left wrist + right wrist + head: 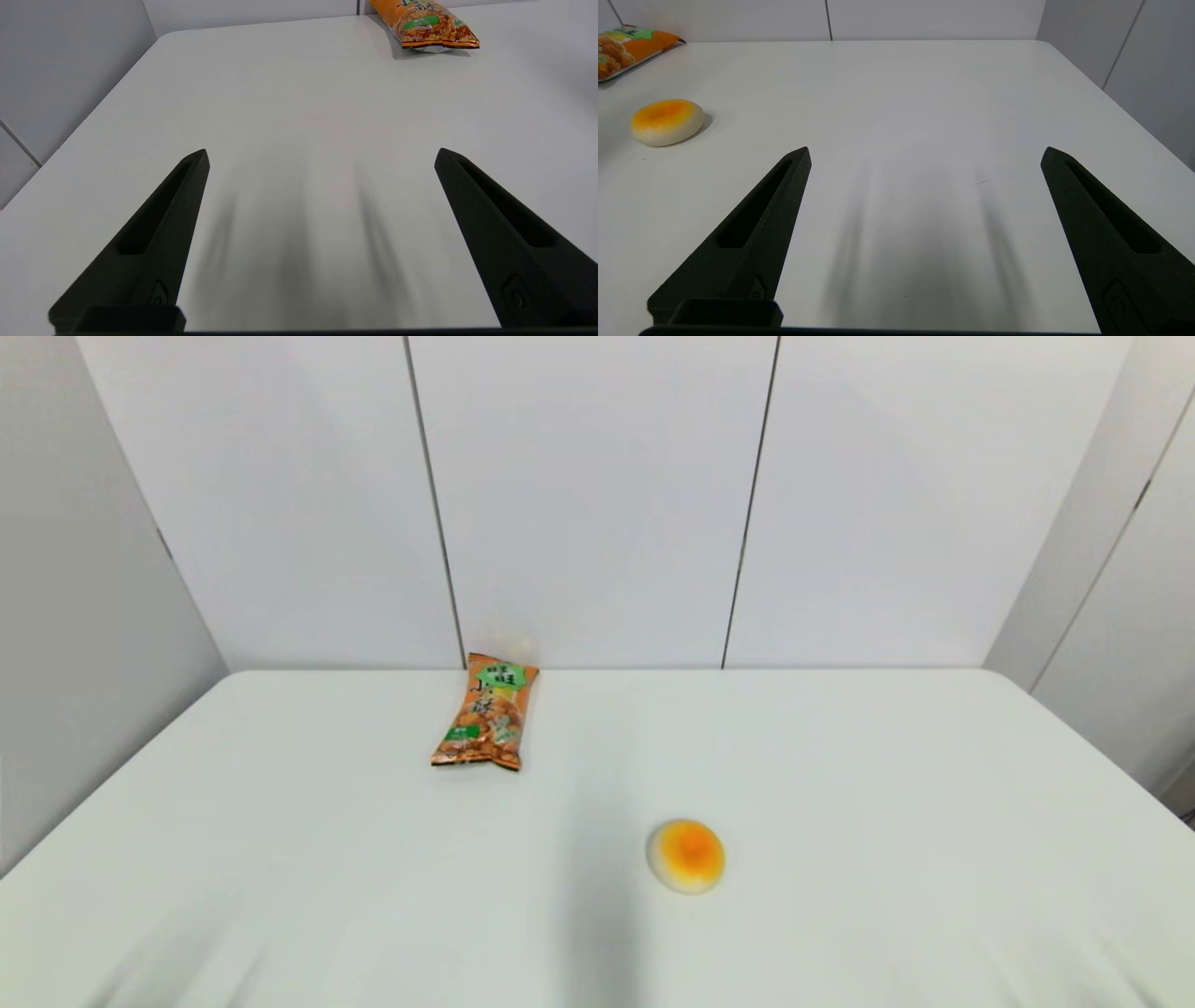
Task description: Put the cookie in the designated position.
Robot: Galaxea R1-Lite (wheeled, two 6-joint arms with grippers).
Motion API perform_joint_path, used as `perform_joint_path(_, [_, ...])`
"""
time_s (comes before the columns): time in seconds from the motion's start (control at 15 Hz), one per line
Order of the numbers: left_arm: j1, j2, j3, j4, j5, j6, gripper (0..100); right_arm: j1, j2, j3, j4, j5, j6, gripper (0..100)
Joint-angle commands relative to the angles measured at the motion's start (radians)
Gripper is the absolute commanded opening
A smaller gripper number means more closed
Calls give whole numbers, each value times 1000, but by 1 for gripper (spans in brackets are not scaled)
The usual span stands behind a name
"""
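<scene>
Only two things stand on the table (840, 784): the snack packet (486, 712) by the back wall, and a round dome (687, 855) near the middle, well apart.

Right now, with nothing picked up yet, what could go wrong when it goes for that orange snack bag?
Three risks, as I judge them:
1. The cookie lies flat and glossy at the table's far edge by the wall, so open fingers might slip off it or push it against the wall.
2. The round yellow dome sits nearer the robot and might be taken by mistake or knocked.
3. Both the left gripper and right gripper are far from the packet, so the reach is long.
</scene>
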Motion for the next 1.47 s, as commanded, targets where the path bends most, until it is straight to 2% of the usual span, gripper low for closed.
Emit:
perform_joint_path(0.07, [0,0,0,0,2,-21,100,0,1,8,-1,0,0,100])
perform_joint_path(0.27, [-2,87,-32,-35,-11,-9,100,0,1,8,-1,0,0,100])
perform_joint_path(0.47, [-2,221,-138,-28,-68,-7,100,0,1,8,-1,0,0,100])
perform_joint_path(0.87, [-21,644,-373,-11,-69,30,100,0,1,8,-1,0,0,100])
perform_joint_path(1.2, [-83,1015,-709,77,-69,48,100,0,1,8,-1,0,0,100])
perform_joint_path(1.47, [-193,1284,-1019,239,-68,48,100,0,1,8,-1,0,0,100])
